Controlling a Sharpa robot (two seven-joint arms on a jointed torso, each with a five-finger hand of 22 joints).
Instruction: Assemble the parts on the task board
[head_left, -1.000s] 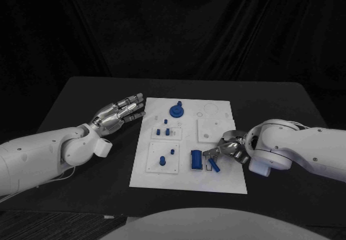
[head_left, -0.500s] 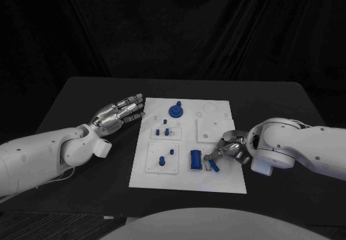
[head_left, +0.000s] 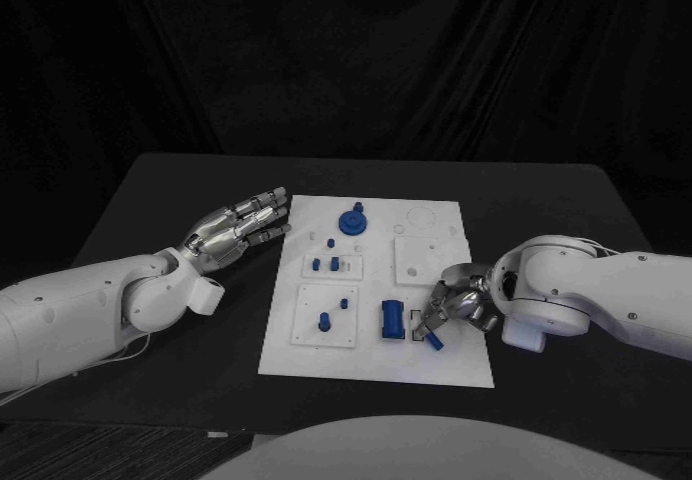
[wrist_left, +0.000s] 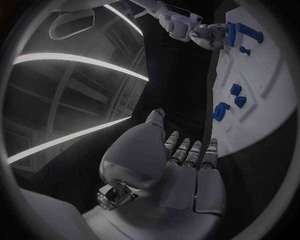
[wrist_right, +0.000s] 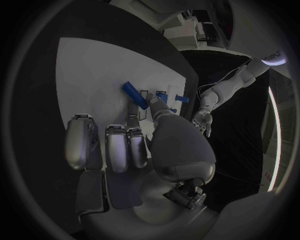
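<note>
The white task board (head_left: 450, 365) lies mid-table. My right hand (head_left: 462, 300) reaches over the board's right edge, its thumb and a finger closed on one end of a short blue rod (head_left: 431, 339). The rod (wrist_right: 134, 93) lies slanted and low over the board (wrist_right: 87, 75), pointing away from the right hand (wrist_right: 119, 145). A blue block (head_left: 391, 320) stands just left of it. My left hand (head_left: 237, 225) hovers beside the board's far left edge, fingers straight and apart, holding nothing. In the left wrist view, that hand (wrist_left: 184, 165) faces the board (wrist_left: 262, 85).
Further up the board stand a blue knob (head_left: 353, 217) and several small blue pegs (head_left: 335, 264), with two more pegs (head_left: 325, 322) on the near left plate. Two round outlines (head_left: 424, 215) mark the far right corner. Bare black table (head_left: 577, 220) surrounds the board.
My right hand has turned slightly, and the blue rod has shifted a little toward the board's near edge. The left hand has stayed still.
</note>
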